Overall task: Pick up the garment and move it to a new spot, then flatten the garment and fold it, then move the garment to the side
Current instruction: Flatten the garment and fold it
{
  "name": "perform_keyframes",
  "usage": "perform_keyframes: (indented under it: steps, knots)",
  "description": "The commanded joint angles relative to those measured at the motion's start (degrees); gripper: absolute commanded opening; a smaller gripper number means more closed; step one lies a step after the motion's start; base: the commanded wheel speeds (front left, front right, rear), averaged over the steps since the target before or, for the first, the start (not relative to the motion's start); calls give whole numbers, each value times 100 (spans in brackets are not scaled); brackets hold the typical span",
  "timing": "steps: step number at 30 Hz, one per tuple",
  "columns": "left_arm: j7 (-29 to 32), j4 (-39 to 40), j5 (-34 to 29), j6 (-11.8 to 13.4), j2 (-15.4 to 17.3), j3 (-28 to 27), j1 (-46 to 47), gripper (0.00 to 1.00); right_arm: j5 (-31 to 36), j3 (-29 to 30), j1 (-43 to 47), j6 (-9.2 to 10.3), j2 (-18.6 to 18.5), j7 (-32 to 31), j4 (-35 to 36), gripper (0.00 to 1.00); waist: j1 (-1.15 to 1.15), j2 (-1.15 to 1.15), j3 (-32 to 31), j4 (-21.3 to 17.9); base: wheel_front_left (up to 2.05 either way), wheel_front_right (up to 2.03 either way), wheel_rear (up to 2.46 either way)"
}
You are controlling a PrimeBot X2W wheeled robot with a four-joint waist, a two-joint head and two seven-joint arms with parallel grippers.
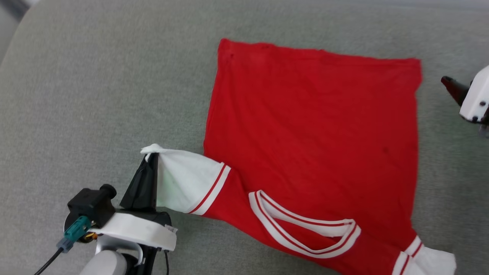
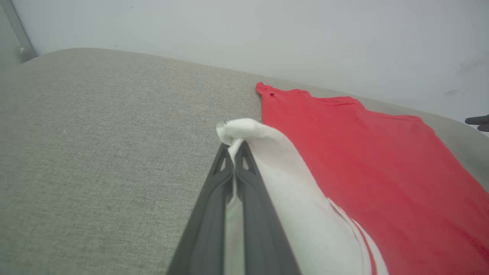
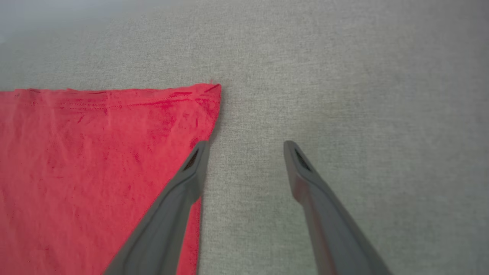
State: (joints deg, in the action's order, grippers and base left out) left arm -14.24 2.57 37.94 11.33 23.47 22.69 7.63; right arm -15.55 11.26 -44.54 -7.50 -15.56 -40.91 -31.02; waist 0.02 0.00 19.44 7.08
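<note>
The garment (image 1: 309, 145) is a red T-shirt lying flat on the grey cushion (image 1: 95, 95), hem at the far side, striped collar near me; no lettering shows. My left gripper (image 1: 152, 157) is shut on the tip of its white left sleeve (image 1: 183, 183), lifting it off the cushion; in the left wrist view the fingers (image 2: 233, 160) pinch the white cloth (image 2: 267, 152). My right gripper (image 3: 246, 147) is open above bare cushion, just right of the shirt's far right corner (image 3: 206, 95). At the head view's right edge shows one dark fingertip (image 1: 452, 87).
The grey cushion's rounded far edge (image 2: 153, 57) meets a pale wall (image 2: 267, 34). The shirt's other white sleeve (image 1: 435, 261) lies at the lower right. Bare cushion (image 3: 363, 95) spreads left of the shirt and to its right.
</note>
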Motion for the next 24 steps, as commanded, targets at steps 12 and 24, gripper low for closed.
perform_keyframes:
  steps: [12,24]
  knots:
    - [-80,77,-319,-137,-203,30,472,0,502,119,-874,2,172,-919,-1354,100,-2,0,969,583,0,0,0]
    - [-90,-120,-467,-98,-245,95,361,0,712,-36,-1040,3,-104,-694,-1337,0,-2,0,495,542,0,0,0]
